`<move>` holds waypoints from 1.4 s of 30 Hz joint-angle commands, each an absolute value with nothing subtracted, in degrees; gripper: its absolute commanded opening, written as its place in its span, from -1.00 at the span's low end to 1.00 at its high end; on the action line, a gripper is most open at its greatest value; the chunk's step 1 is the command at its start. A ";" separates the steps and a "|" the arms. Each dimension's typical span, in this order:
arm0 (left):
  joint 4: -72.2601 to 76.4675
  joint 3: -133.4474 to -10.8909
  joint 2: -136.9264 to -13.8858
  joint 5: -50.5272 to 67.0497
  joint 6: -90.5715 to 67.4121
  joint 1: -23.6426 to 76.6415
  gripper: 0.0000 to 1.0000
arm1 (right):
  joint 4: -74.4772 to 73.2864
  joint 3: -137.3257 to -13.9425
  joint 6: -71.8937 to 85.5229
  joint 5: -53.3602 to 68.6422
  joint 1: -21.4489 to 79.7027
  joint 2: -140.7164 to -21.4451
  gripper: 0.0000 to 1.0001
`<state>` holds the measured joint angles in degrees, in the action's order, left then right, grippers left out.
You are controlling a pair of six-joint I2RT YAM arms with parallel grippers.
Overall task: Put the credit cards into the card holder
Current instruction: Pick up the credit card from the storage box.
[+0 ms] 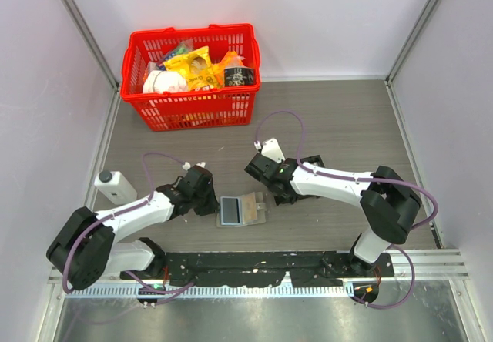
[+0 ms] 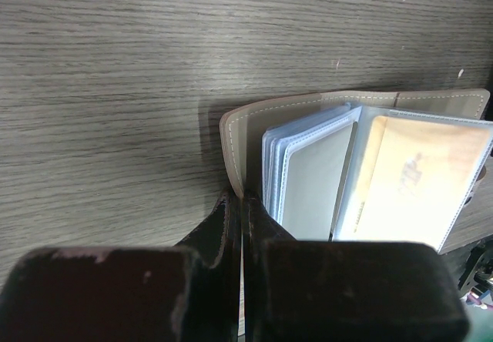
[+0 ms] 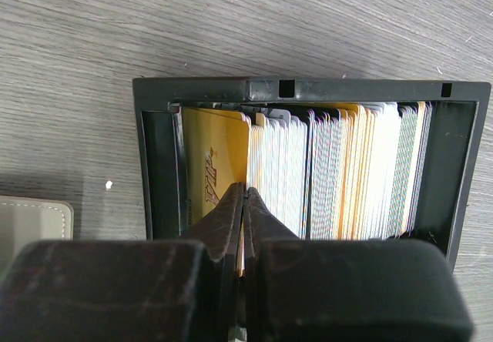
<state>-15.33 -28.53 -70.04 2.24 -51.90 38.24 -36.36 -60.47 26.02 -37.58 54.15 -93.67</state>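
My left tool (image 2: 233, 196) is pressed together on the near left edge of the card holder (image 2: 308, 119), pinching its grey-beige cover between the tips. The card holder lies open on the desk (image 2: 115, 88). Its pale blue clear sleeves (image 2: 308, 172) stand fanned in the middle, and a tan card (image 2: 408, 180) already sits in the sleeve on its right half. Just right of the card holder and a little farther from me stands the black tray (image 3: 308, 89), where the rest of the credit cards (image 3: 339, 172) are packed upright on edge, white ones mixed with orange ones. My right tool (image 3: 245, 192) reaches into the end of that row nearest the card holder. Its fingers are closed on a tan-orange credit card (image 3: 216, 165), and a thin orange line of it shows between them. Well beyond the card holder, at the far side of the desk, sits a red basket (image 1: 192, 107) full of packets.
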 commanded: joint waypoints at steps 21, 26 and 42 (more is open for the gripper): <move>-13.18 -28.56 -72.42 3.60 -50.89 38.41 -1.00 | -34.19 -60.82 26.11 -33.49 56.07 -91.49 -0.91; -13.01 -28.57 -72.86 3.87 -50.80 38.32 -1.00 | -34.19 -60.73 27.59 -35.41 55.64 -92.11 -0.74; -12.66 -28.65 -72.95 4.04 -50.71 38.32 -1.00 | -36.30 -61.00 25.75 -40.96 54.93 -92.28 -0.13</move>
<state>-11.86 -28.62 -72.51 4.47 -51.90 38.24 -35.77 -60.40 25.96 -38.11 55.27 -92.09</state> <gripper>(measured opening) 0.014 0.424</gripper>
